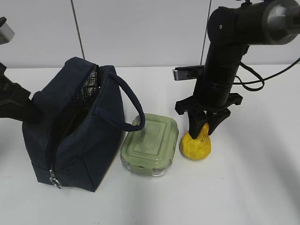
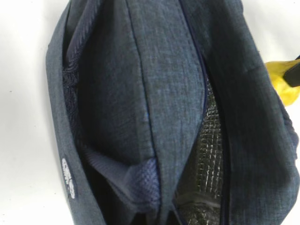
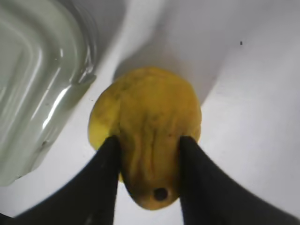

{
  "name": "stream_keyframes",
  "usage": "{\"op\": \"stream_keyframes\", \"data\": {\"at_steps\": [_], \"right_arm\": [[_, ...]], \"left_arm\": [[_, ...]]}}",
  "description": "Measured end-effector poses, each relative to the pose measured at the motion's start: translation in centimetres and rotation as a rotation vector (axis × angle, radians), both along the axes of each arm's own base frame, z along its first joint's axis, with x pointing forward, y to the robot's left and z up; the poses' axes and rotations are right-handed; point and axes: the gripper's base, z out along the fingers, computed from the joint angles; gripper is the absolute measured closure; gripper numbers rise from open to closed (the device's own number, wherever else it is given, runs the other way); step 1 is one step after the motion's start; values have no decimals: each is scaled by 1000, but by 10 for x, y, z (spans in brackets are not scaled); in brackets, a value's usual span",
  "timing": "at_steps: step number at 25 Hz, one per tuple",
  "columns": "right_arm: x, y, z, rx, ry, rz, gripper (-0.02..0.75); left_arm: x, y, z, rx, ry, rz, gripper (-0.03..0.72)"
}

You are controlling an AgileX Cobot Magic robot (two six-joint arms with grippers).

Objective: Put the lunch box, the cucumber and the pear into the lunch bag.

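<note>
The navy lunch bag (image 1: 70,131) stands at the left with its top unzipped and silver lining showing; it fills the left wrist view (image 2: 140,93). My left gripper (image 1: 21,108) is against the bag's left end; its jaws are hidden. The green-lidded lunch box (image 1: 151,143) sits right of the bag and shows in the right wrist view (image 3: 33,79). The yellow pear (image 1: 196,146) rests on the table beside the box. My right gripper (image 1: 202,129) comes down over it, closing on the pear's (image 3: 145,117) narrow neck, one finger on each side. The cucumber is out of view.
The bag's looped handle (image 1: 129,101) hangs over towards the lunch box. A dark flat part of the right arm juts out over the white table. A black cable (image 1: 262,80) trails at the right.
</note>
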Motion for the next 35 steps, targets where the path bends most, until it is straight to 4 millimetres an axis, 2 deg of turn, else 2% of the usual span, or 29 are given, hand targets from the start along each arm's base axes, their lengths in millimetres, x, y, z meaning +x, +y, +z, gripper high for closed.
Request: {"op": "stream_keyframes", "data": {"at_steps": [1, 2, 7, 9, 15, 18, 23, 26, 29, 35], "right_arm": [[0, 0, 0, 5, -1, 5, 498], [0, 1, 1, 6, -4, 8, 528], [0, -2, 10, -15, -36, 25, 547], [-2, -4, 30, -13, -89, 29, 548], [-18, 11, 124, 63, -342, 87, 549], [-29, 33, 157, 106, -431, 147, 549], [-57, 91, 200, 220, -545, 292, 549], [-68, 118, 210, 270, -575, 356, 550], [-72, 139, 207, 291, -572, 400, 550], [-61, 164, 167, 269, -482, 428, 551]], "left_arm": [[0, 0, 0, 0, 0, 0, 687], [0, 0, 0, 0, -1, 0, 687], [0, 0, 0, 1, -1, 0, 687], [0, 0, 0, 1, -1, 0, 687], [0, 0, 0, 1, -2, 1, 687], [0, 0, 0, 1, -2, 1, 687], [0, 0, 0, 1, -2, 1, 687], [0, 0, 0, 1, -1, 0, 687], [0, 0, 0, 1, -1, 0, 687], [0, 0, 0, 1, -1, 0, 687]]}}
